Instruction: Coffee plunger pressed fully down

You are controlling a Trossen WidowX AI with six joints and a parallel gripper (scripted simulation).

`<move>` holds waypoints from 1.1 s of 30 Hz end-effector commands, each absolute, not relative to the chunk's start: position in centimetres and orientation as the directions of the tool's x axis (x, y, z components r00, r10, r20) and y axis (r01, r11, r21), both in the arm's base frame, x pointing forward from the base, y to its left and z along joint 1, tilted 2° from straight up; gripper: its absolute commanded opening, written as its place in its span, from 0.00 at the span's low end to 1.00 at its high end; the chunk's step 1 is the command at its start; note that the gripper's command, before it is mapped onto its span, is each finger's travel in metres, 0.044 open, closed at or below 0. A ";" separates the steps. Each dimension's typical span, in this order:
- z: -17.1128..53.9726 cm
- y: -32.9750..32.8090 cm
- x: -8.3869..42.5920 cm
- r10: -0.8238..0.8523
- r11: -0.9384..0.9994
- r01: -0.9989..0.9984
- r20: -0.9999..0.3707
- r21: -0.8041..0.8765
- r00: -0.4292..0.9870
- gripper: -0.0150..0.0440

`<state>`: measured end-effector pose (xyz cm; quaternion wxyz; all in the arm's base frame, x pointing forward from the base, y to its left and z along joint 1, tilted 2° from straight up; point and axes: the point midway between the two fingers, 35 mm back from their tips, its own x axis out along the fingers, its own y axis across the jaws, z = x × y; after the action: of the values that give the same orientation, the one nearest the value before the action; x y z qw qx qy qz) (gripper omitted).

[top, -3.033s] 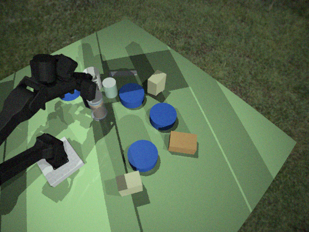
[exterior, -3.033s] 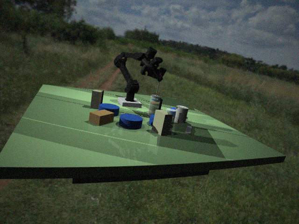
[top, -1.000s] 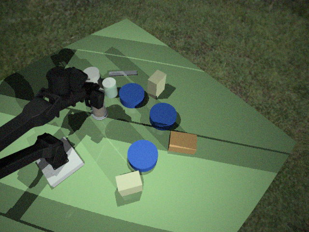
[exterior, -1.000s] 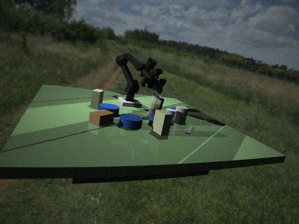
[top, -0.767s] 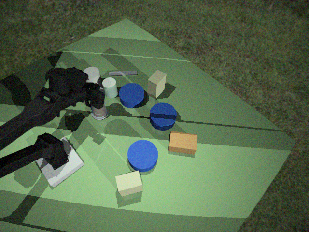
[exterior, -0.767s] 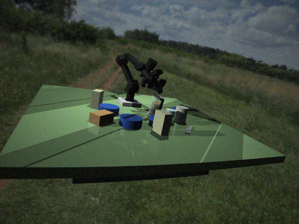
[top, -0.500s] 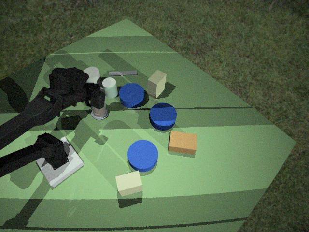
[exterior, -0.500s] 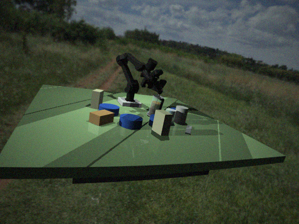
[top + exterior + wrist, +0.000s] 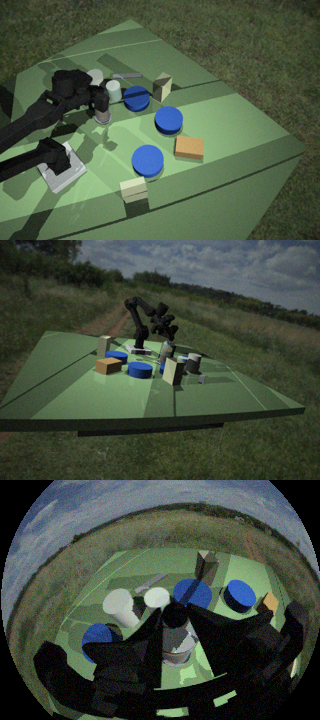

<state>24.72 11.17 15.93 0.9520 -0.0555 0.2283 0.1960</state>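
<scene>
We see green table filling centre of exterior view, glossy top crossed by pale and dark shadow bands. Dark slab under its front edge. Grass all around, dim and rough. Reddish dirt track running up slope in upper left. Dark trees along ridge. Cloudy grey-blue sky across upper right. Light low, dusky.
</scene>
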 end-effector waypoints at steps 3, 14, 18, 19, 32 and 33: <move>15.9 11.2 24.7 0.348 0.917 -0.398 -0.457 -0.016 0.819 0.45; 15.9 11.2 24.7 0.348 0.917 -0.398 -0.457 -0.016 0.819 0.71; 15.9 11.2 24.7 0.348 0.917 -0.398 -0.457 -0.016 0.819 0.89; 15.9 11.2 24.7 0.348 0.917 -0.398 -0.457 -0.016 0.819 0.94; 23.0 10.4 22.3 0.344 0.916 -0.402 -0.475 -0.023 0.810 1.00; 23.6 10.2 21.9 0.343 0.916 -0.401 -0.477 -0.023 0.809 1.00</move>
<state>23.00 10.72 20.92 0.9472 -0.0639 0.2439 0.1980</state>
